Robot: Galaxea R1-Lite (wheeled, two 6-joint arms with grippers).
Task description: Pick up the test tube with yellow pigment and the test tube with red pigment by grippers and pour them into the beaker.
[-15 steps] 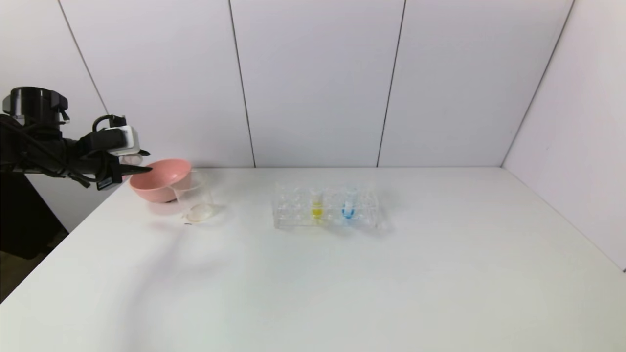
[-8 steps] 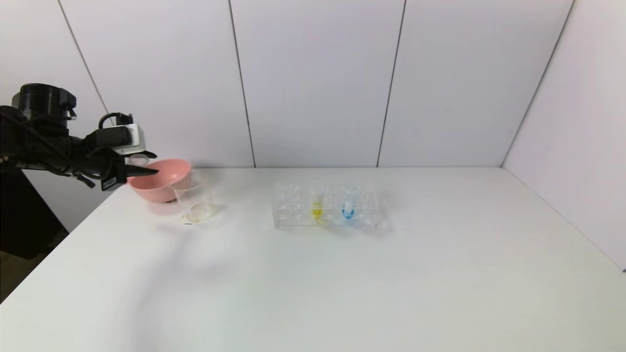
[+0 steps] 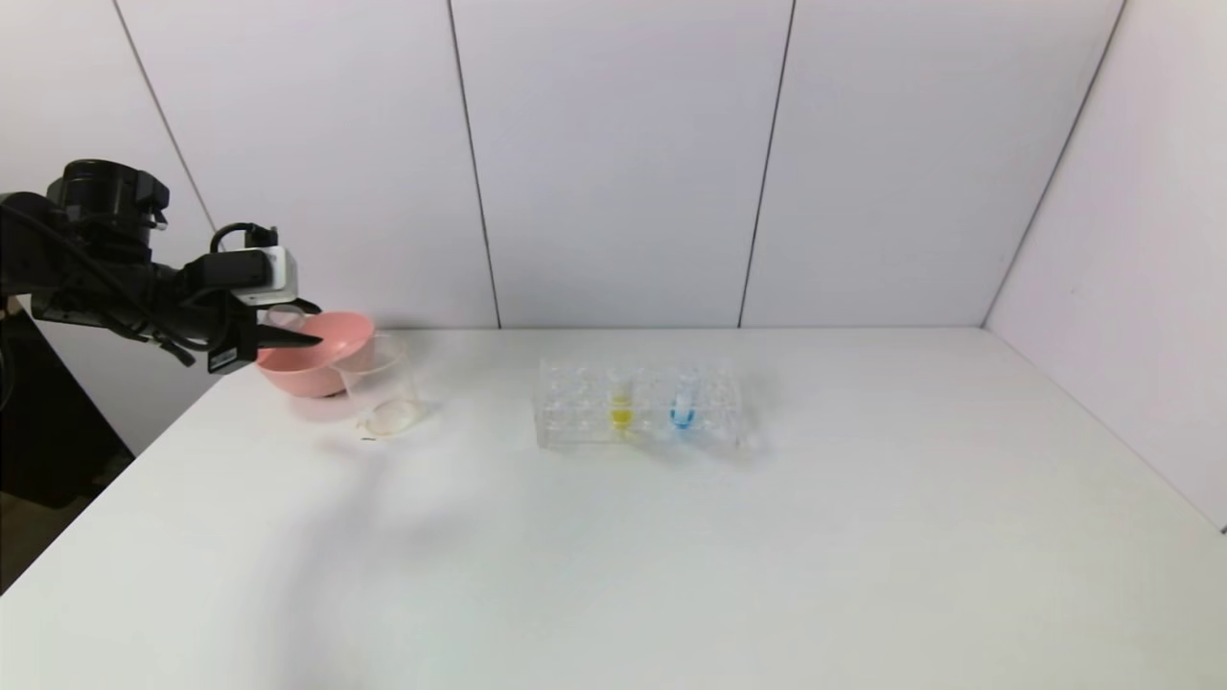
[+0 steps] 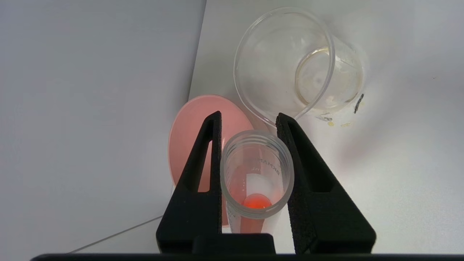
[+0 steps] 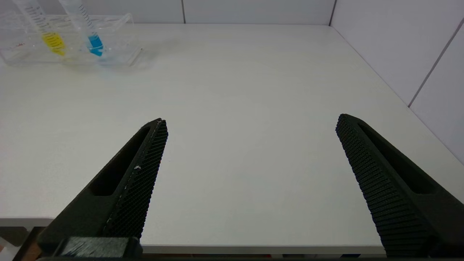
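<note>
My left gripper (image 4: 250, 119) (image 3: 309, 337) is shut on the test tube with red pigment (image 4: 255, 175), which stands upright with its open mouth up and red-orange liquid at its bottom. The gripper hangs over the near rim of the pink bowl (image 3: 321, 353), just left of the clear beaker (image 3: 383, 388) (image 4: 290, 65). The test tube with yellow pigment (image 3: 621, 398) (image 5: 50, 36) stands in the clear rack (image 3: 575, 407) at mid-table. My right gripper (image 5: 250, 127) is open over the table's front edge, nothing between its fingers.
A blue-liquid tube (image 3: 682, 401) stands in the rack right of the yellow one. The pink bowl touches the beaker at the back left. White wall panels close the back and right side. A small dark mark (image 4: 358, 103) lies by the beaker.
My left gripper has moved slightly right with the red tube, from left of the bowl toward the beaker. The right arm has not moved.
</note>
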